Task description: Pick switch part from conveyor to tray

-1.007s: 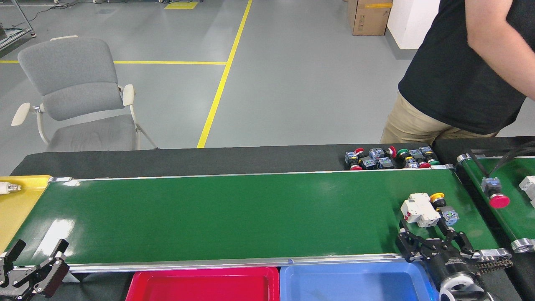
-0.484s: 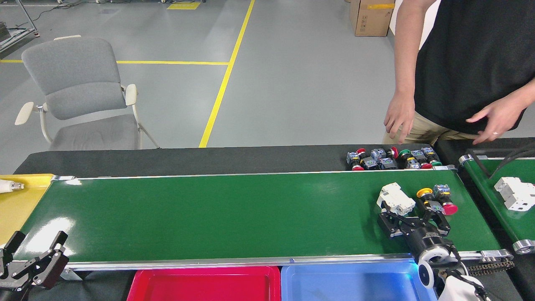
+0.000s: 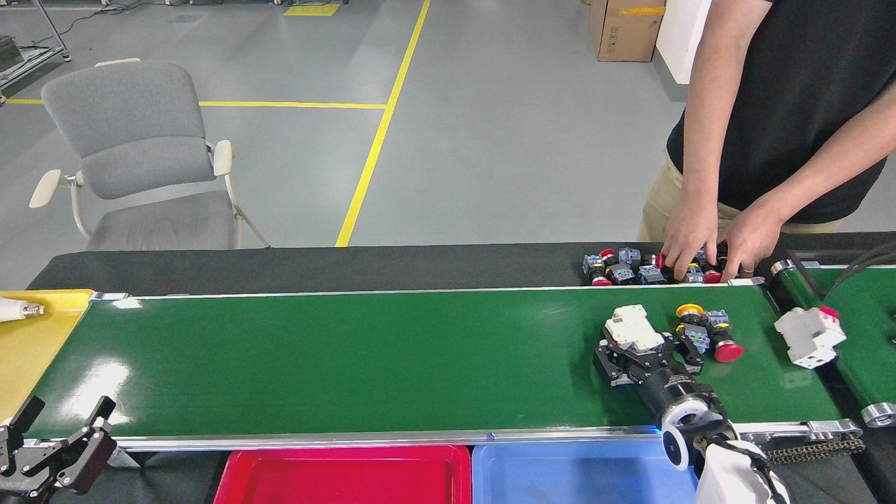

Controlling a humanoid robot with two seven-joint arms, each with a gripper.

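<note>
On the conveyor (image 3: 350,357), a white switch part (image 3: 631,327) lies near the right end. My right gripper (image 3: 645,351) is closing just behind it, one finger to each side of its near end. I cannot tell whether the fingers touch it. Right beside it lie a yellow-capped push button (image 3: 690,312) and a red-capped one (image 3: 725,348). A red tray (image 3: 343,477) and a blue tray (image 3: 581,477) sit below the conveyor's near rail. My left gripper (image 3: 59,428) is open at the bottom left, off the belt.
A person's two hands (image 3: 707,245) rest on a heap of push-button switches (image 3: 630,269) on the black strip behind the belt. Another white part (image 3: 808,336) sits at the gap to the narrower belt (image 3: 864,350). A yellow tray (image 3: 31,343) lies left, a chair (image 3: 133,154) beyond.
The white part and the buttons have ridden left on the belt, and my right gripper followed them left and forward. The person's hands came down onto the heap. My left gripper stayed put.
</note>
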